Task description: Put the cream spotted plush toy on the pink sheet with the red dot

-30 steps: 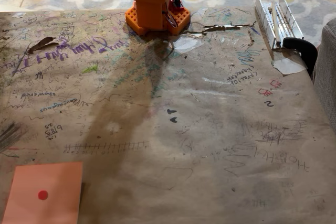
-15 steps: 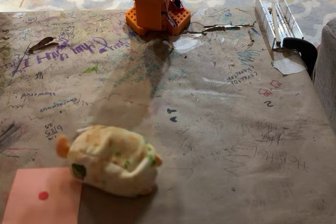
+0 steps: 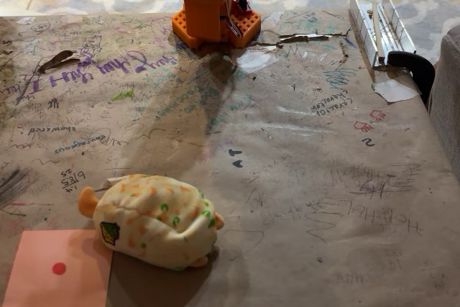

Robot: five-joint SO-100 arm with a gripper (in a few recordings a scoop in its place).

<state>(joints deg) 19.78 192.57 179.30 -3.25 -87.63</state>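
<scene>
plush: the cream spotted plush toy point(image 3: 153, 218), rounded soft fabric with orange and green spots, small orange nubs at its ends and a little square patch on its near-left face, is lying on its side on the bench at near left.
target: the pink sheet with the red dot point(image 3: 57, 269), flat salmon paper, is sitting at the near-left corner; the plush is just right of it, its near-left end touching or barely overlapping the sheet's right edge, can't tell which.
handling: judging it light, squashy, not fragile; fabric should be giving good friction, but the body will be deforming under a pinch.
grip point: best bet is squeezing across the narrow width of the rounded top, mid-body; the ear nubs look too small to hold reliably.
arm: orange 3D-printed arm base point(image 3: 213, 6) is standing at the far edge, well apart from the plush.
fingers: can't tell whether apart or together.
bench: brown paper-covered bench point(image 3: 302, 177), covered in scribbles.
containers: none that I can make out; white slatted metal pieces point(image 3: 377, 26) are lying at far right.
</scene>
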